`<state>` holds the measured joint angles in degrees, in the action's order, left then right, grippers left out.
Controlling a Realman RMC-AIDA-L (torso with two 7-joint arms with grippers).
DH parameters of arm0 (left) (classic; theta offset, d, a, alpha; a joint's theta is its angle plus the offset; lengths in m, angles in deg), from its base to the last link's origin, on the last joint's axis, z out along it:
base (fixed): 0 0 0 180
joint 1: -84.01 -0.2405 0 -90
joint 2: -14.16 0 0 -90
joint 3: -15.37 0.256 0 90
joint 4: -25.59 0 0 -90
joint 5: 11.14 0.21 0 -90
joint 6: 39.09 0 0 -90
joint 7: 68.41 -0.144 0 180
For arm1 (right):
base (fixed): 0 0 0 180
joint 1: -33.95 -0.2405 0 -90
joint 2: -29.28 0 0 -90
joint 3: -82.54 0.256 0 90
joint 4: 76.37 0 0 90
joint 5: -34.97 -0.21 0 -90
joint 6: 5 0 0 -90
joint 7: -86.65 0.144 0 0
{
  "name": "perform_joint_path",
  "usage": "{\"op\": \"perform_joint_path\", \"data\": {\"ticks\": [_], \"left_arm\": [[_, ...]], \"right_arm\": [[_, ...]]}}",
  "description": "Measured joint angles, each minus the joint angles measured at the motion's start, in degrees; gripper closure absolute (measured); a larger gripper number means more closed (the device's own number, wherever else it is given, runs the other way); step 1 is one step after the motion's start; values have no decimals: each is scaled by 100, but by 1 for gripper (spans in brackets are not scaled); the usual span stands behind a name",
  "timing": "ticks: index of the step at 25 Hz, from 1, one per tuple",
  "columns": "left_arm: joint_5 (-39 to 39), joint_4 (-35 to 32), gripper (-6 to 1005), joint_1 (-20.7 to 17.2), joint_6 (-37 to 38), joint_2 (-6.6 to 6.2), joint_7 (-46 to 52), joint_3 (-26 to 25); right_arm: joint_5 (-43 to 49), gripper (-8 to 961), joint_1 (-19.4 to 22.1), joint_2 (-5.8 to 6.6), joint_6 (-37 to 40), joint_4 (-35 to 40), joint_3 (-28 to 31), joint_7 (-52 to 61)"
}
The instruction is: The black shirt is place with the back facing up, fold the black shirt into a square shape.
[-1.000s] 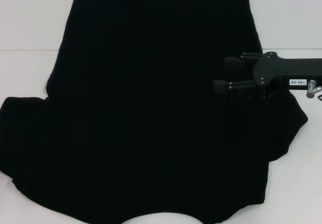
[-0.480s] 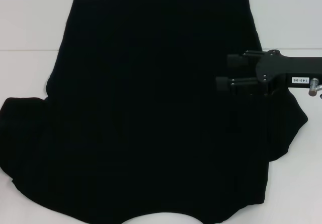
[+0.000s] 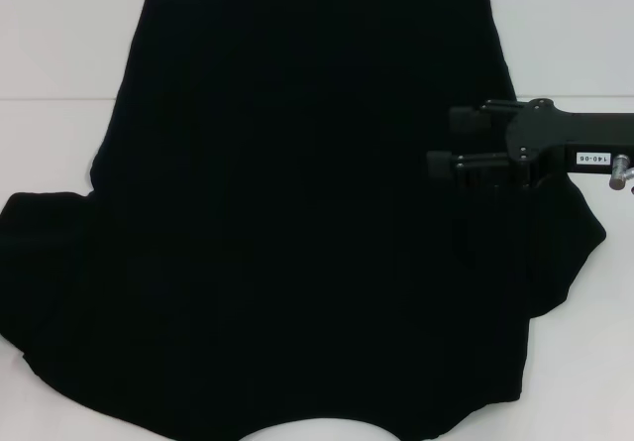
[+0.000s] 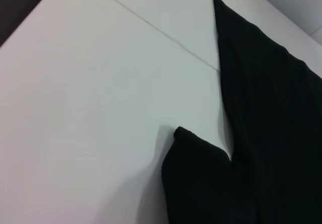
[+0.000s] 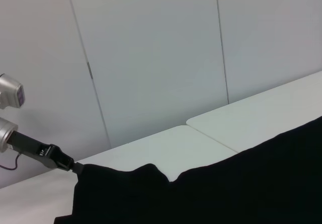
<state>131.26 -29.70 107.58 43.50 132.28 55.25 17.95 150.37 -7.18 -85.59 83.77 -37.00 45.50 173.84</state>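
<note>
1. The black shirt (image 3: 297,223) lies flat on the white bench (image 3: 59,55). It is plain black on top, with no letters showing.
2. The shirt fills most of the bench. Its straight top edge runs near the far edge of the bench. Its low edge comes right down to the near edge, where it curves up a bit in the middle.
3. One sleeve (image 3: 40,243) sticks out toward the left edge of the bench. The other sleeve (image 3: 575,243) sticks out toward the right edge.
4. In the left wrist view, the left sleeve (image 4: 201,183) is held up off the bench by the left hand, and the side of the shirt (image 4: 271,108) lies on the bare bench (image 4: 100,108). A thin line (image 4: 151,30) crosses the bench top there.
5. The right hand (image 3: 443,141) reaches in from the right edge of the bench. It hangs over the right side of the shirt, above the right sleeve.
6. Its two black fingers (image 3: 466,120) point toward the middle of the shirt. There is a gap between them and nothing is held in it. I cannot tell if the fingers touch the cloth.
7. The black arm (image 3: 594,139) behind the hand has a small white label (image 3: 587,160) on it.
8. The left hand is seen in the right wrist view, at the edge of the shirt.
9. In the right wrist view, the shirt (image 5: 226,189) lies on the bench (image 5: 201,133), with a grey wall (image 5: 151,58) behind.
</note>
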Motion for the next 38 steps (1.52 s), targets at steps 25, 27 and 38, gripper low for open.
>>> {"op": "perform_joint_path", "data": {"ticks": [25,27,38], "left_arm": [[-137,9,1001,-162,7,45,-5,-140],[-176,20,1001,-159,10,46,-21,-140],[-766,543,1000,209,303,-14,-468,-73]], "right_arm": [[0,71,-9,0,-43,0,13,0],[0,71,-9,0,-45,0,14,0],[0,72,-1,0,-36,0,13,-22]]}}
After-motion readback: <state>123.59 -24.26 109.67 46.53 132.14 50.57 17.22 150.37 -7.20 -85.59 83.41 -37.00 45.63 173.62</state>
